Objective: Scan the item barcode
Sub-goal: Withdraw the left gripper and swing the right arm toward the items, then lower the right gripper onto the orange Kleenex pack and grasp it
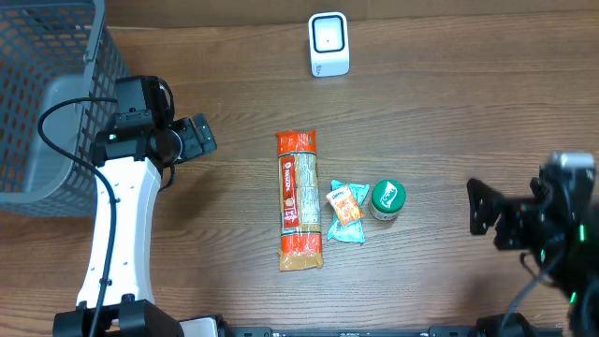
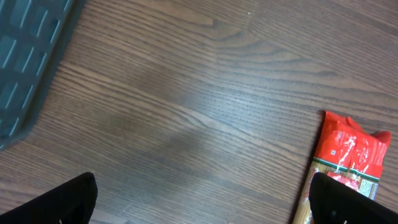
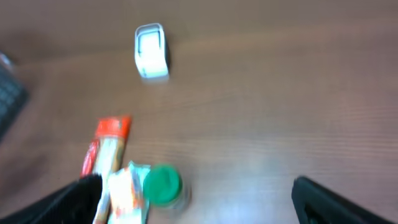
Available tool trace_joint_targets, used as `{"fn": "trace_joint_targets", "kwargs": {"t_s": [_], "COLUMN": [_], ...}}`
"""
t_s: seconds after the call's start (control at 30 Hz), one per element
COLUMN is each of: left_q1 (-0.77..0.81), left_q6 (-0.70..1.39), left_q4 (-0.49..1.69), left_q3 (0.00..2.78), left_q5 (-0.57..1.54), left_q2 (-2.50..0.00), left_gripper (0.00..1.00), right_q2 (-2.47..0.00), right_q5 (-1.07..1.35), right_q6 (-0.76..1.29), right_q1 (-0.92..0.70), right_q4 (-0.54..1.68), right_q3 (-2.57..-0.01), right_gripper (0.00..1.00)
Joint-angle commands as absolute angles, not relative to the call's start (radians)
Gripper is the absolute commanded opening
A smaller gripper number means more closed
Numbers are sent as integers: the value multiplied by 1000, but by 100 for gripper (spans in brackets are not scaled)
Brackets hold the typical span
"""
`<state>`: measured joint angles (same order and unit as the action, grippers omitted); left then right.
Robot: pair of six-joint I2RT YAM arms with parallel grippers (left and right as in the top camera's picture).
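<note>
Left gripper (image 1: 198, 137): my jaws are spread wide with nothing between them, over bare table (image 1: 449, 103), left of the goods. On that wrist view the red top end of the pasta packet (image 2: 349, 154) shows beside my right finger (image 2: 354, 202).

Right gripper (image 1: 479, 208): the jaws are also wide apart and empty. It sits right of the goods and faces them, clear of all three. That wrist view is blurred.

Mid-table, between my two hands, three items lie in a row. The pasta packet is on the left, long, flat, running away from me. A small snack pouch (image 1: 344, 211) lies against or just beside its lower right edge; I cannot tell which. A green-lidded jar (image 1: 387, 198) stands upright just right of the pouch. Any barcode is too small to make out.

Farther out, a white scanner (image 1: 328, 44) stands near the far edge, beyond the packet's top and well apart from it.

In the far left corner is a grey mesh basket (image 1: 42, 84).
</note>
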<state>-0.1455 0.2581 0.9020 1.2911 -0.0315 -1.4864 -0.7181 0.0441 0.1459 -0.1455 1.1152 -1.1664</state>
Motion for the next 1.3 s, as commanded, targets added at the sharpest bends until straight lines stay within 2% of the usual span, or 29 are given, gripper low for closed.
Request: {"fn": "trace_joint_targets", "kwargs": {"t_s": [0.0,0.07,0.23,0.33,0.37,0.47,0.53,0.73,0.83,0.97,1.17,1.27], "left_q1": [-144,-144,-144,-144,-144,-144,-144,-144,-144,-144,-144,-144], "left_q6": [247,246,247,246,246,246,246,246,247,246,247,246], "left_q4": [902,902,902,902,902,902,902,902,902,902,902,902], "left_q3": [1296,1296,1296,1296,1296,1296,1296,1296,1296,1296,1296,1296], "left_q5": [-27,-26,-26,-26,-26,-26,-26,-27,-27,-27,-27,-26], "left_q2": [-1486,-1486,-1486,-1486,-1486,-1486,-1486,-1486,-1486,-1486,-1486,-1486], "left_gripper": [100,100,100,100,100,100,100,100,100,100,100,100], "right_q2": [-970,-1087,-1299,-1403,-1434,-1484,-1494,-1496,-1498,-1502,-1502,-1502], "right_q5": [50,84,280,293,293,288,272,195,186,124,123,123], "right_q6": [162,176,186,216,247,326,369,446,445,479,547,539], "right_q1": [-145,-145,-144,-145,-145,-165,-190,-284,-336,-414,-455,-514], "right_q4": [1323,1413,1451,1487,1491,1458,1424,1298,1240,1182,1168,1164], "right_q3": [-1407,-1497,-1551,-1551,-1548,-1521,-1487,-1369,-1336,-1336,-1336,-1336], "right_gripper": [100,100,100,61,56,58,77,90,91,86,86,80]}}
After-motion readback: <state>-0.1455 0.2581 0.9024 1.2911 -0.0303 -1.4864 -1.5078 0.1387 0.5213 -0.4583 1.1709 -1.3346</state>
